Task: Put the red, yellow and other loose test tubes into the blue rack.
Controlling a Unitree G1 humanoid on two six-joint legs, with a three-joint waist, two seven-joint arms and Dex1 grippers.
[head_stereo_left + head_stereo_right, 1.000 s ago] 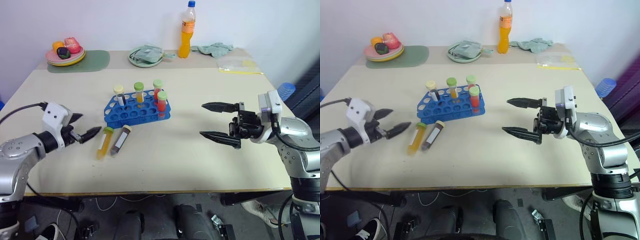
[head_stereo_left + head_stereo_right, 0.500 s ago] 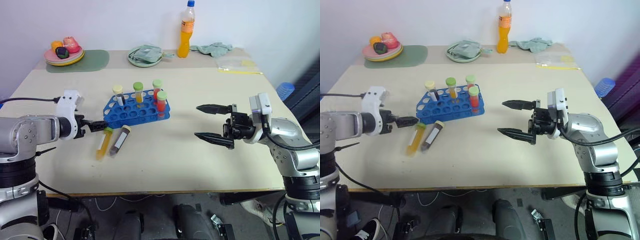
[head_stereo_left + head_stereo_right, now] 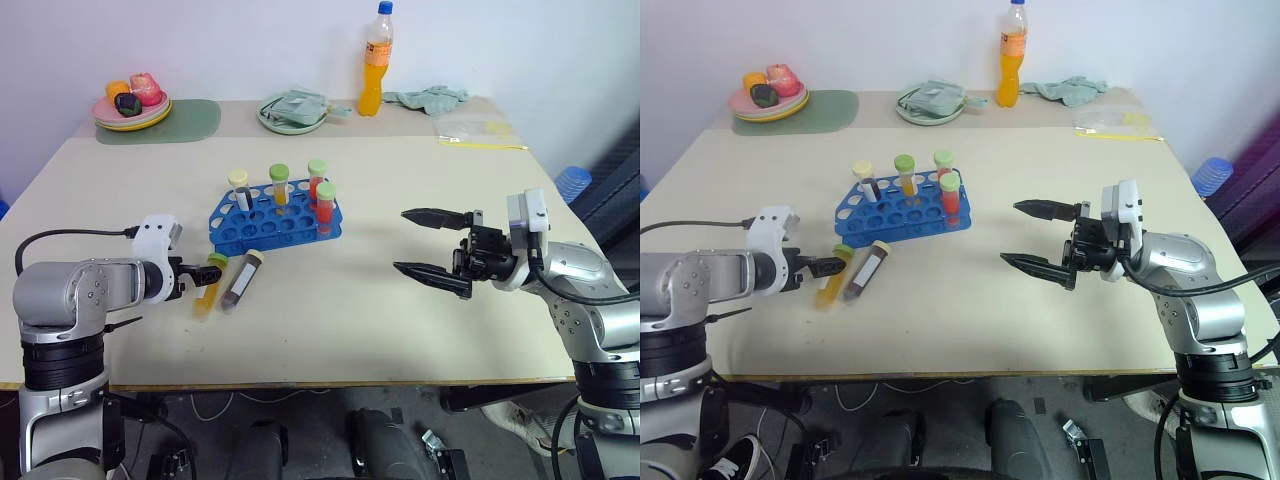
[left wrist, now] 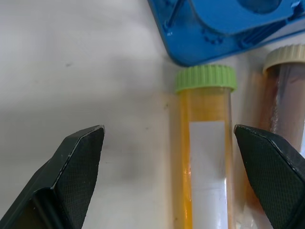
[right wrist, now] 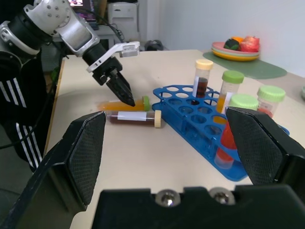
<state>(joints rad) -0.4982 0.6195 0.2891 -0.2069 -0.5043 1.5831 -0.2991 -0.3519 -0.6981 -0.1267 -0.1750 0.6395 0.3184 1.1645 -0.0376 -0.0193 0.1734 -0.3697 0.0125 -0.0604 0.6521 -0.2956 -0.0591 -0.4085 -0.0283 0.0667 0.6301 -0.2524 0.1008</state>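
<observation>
Left wrist view: the left claw (image 4: 167, 157) straddles the yellow tube (image 4: 206, 143), jaws wide, gripping nothing; the dark tube (image 4: 286, 90) lies close beside it. Closing may catch both or roll one away; the right claw (image 3: 432, 242) hangs wide and empty.

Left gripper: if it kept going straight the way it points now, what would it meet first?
Most likely the yellow tube lying on the table. The open left gripper angles down with that tube between its fingers; the dark tube lies just beside. Depth is hard to judge.
</observation>
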